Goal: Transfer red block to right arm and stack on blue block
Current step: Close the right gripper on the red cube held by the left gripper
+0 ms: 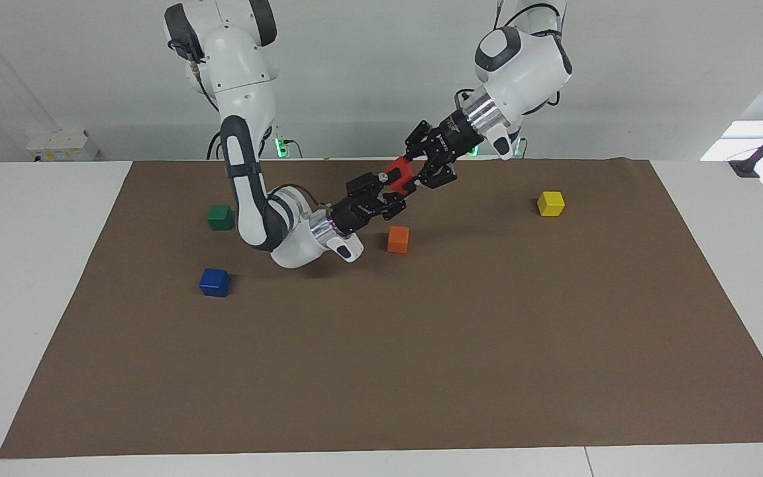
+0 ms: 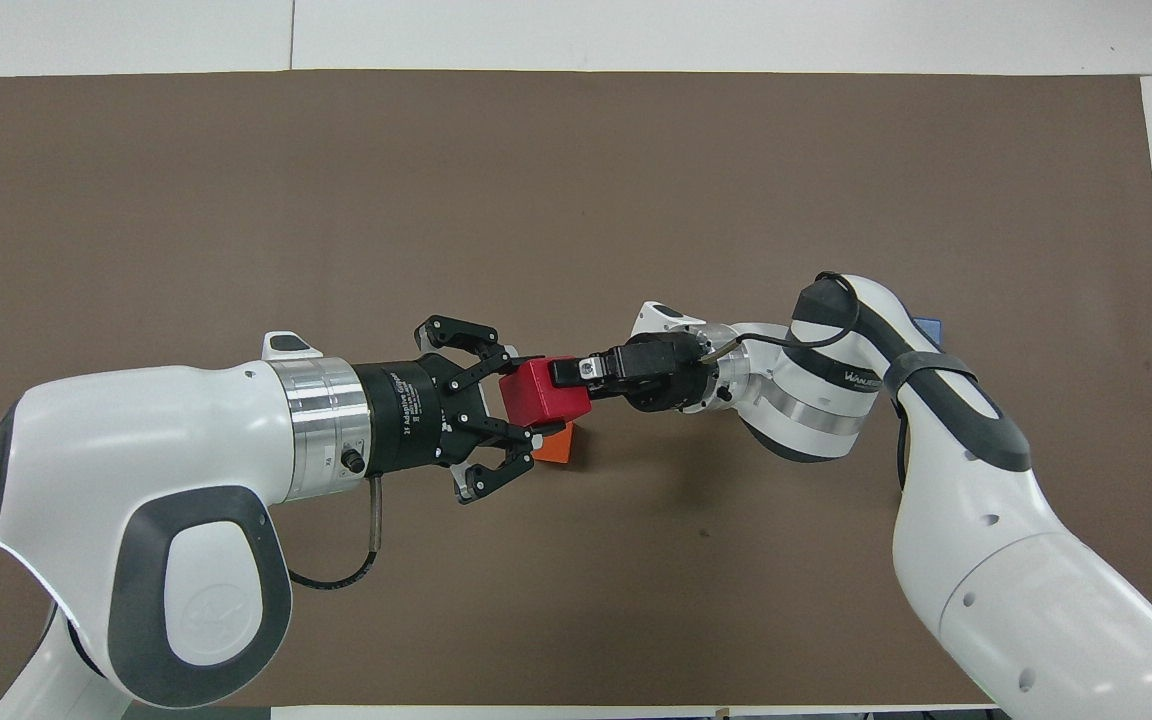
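The red block (image 1: 400, 173) is in the air over the mat's middle, above the orange cube; it also shows in the overhead view (image 2: 542, 394). My left gripper (image 1: 416, 173) is shut on it from the left arm's end (image 2: 524, 398). My right gripper (image 1: 385, 192) has reached it from the other end with its fingers spread on either side of the block's free end; from overhead (image 2: 572, 373) it overlaps the block. The blue block (image 1: 214, 282) sits on the mat toward the right arm's end, and only a sliver of it (image 2: 928, 326) shows past the right arm.
An orange cube (image 1: 398, 239) lies on the mat under the hand-over point, partly covered in the overhead view (image 2: 551, 450). A green cube (image 1: 220, 216) sits nearer to the robots than the blue block. A yellow cube (image 1: 550, 203) lies toward the left arm's end.
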{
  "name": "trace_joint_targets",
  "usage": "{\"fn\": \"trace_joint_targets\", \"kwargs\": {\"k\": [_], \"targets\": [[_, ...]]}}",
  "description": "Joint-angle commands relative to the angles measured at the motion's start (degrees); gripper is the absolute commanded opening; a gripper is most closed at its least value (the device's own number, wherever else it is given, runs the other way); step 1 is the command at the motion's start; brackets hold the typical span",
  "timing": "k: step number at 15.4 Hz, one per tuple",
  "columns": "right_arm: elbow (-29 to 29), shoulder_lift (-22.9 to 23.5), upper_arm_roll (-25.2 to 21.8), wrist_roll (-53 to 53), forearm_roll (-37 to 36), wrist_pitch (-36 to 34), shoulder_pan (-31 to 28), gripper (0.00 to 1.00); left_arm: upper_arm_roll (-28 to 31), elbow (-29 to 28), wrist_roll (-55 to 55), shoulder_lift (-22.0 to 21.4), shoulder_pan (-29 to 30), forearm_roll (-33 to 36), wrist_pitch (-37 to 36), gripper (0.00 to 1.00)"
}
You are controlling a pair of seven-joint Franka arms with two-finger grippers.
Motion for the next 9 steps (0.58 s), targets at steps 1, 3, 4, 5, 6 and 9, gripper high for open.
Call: {"fn": "trace_joint_targets", "kwargs": {"k": [1, 3, 4, 5, 6, 9], "targets": [[1.21, 0.4, 0.03, 0.45, 0.8, 0.67, -0.04, 0.0, 0.33, -2.29, -0.36, -1.92, -0.7, -1.09, 1.24, 0.0], [1.3, 0.31, 0.03, 0.36, 0.8, 0.67, -0.04, 0.0, 0.33, -2.21, -0.27, -1.83, -0.7, -0.91, 1.24, 0.0], [1.3, 0.31, 0.03, 0.36, 0.8, 0.67, -0.04, 0.0, 0.24, -2.12, -0.71, -1.83, -0.7, -0.91, 1.24, 0.07], [1.3, 0.14, 0.03, 0.45, 0.8, 0.67, -0.04, 0.0, 0.24, -1.94, -0.97, -1.83, -0.7, -0.83, 0.97, 0.99], [1.3, 0.05, 0.03, 0.45, 0.8, 0.67, -0.12, 0.0, 0.33, -1.94, -0.63, -1.83, -0.61, -0.65, 0.88, 1.0], [1.3, -0.48, -0.06, 2.37, 0.63, 0.67, -0.65, 0.0, 0.94, -0.98, -0.19, -2.27, 1.14, 1.45, 0.01, 1.0]]}}
